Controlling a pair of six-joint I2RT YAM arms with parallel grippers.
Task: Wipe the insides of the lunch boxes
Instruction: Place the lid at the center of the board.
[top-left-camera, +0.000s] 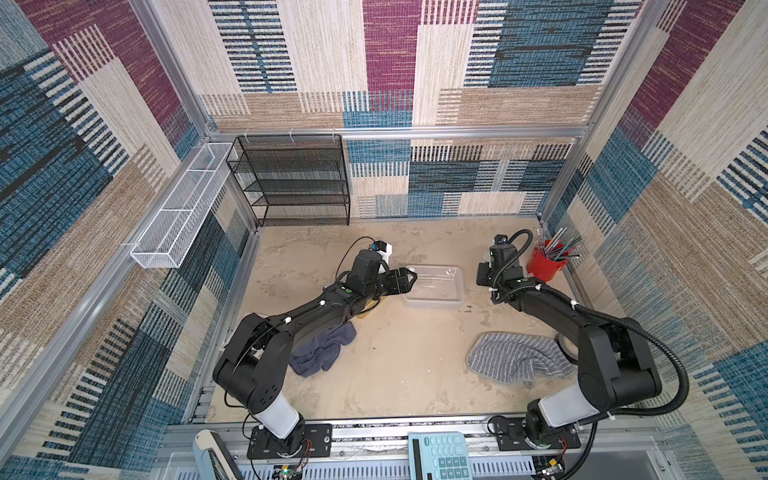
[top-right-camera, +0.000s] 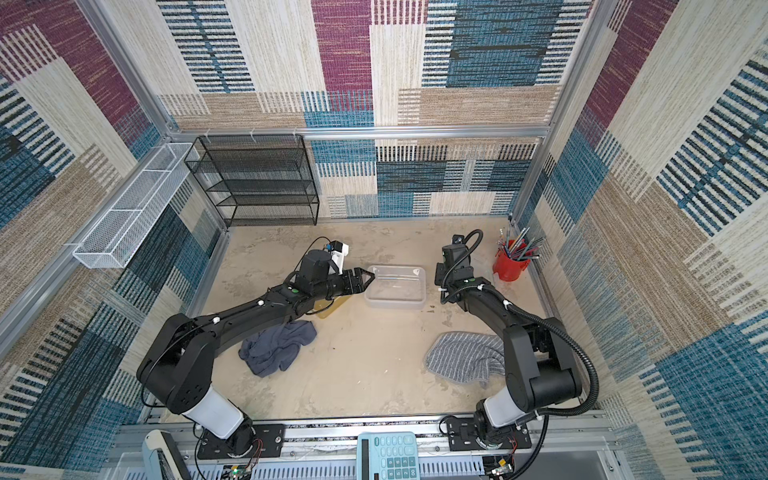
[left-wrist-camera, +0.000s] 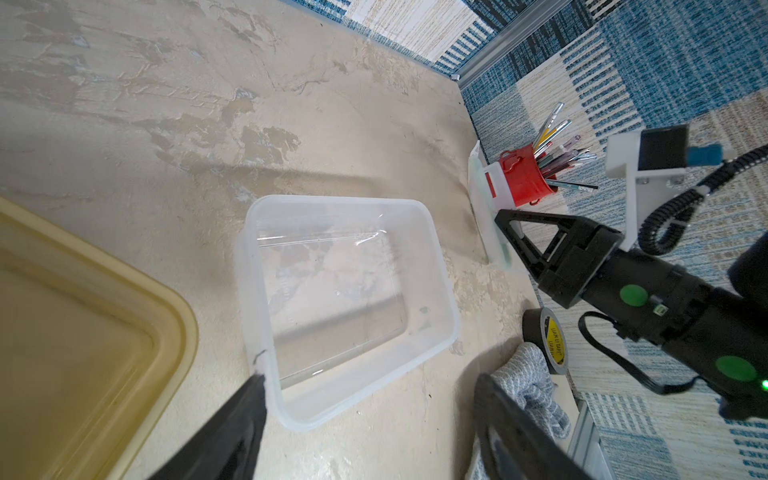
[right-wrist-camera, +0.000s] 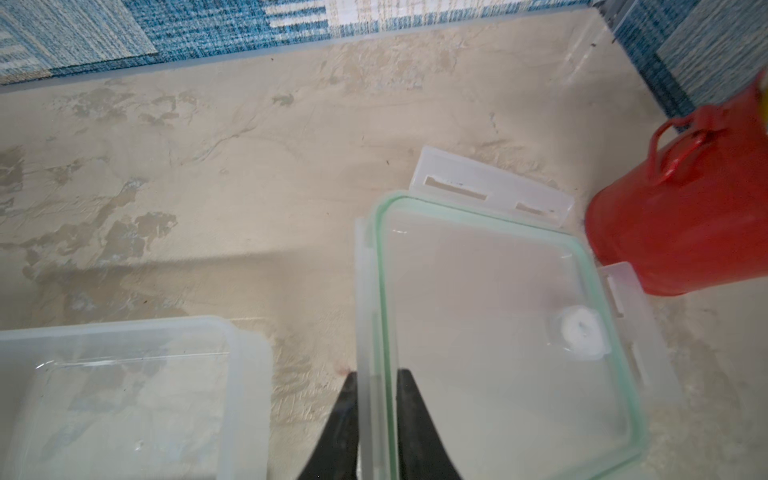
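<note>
1. The left gripper (left-wrist-camera: 371, 376) had its jaws wide apart, one fingertip (left-wrist-camera: 255, 386) above the near corner of the clear lunch box (left-wrist-camera: 340, 291), which lay just ahead.
2. The right gripper (right-wrist-camera: 378, 374) had its jaws on either side of the lid (right-wrist-camera: 498, 311) edge; I cannot tell whether they pinched it.

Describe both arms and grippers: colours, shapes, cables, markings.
Both arms, left arm and right arm, are black with white base segments and green dot markings. A ribbed black hose runs along the right one. The left gripper and right gripper have black, tapering triangular fingers.
</note>
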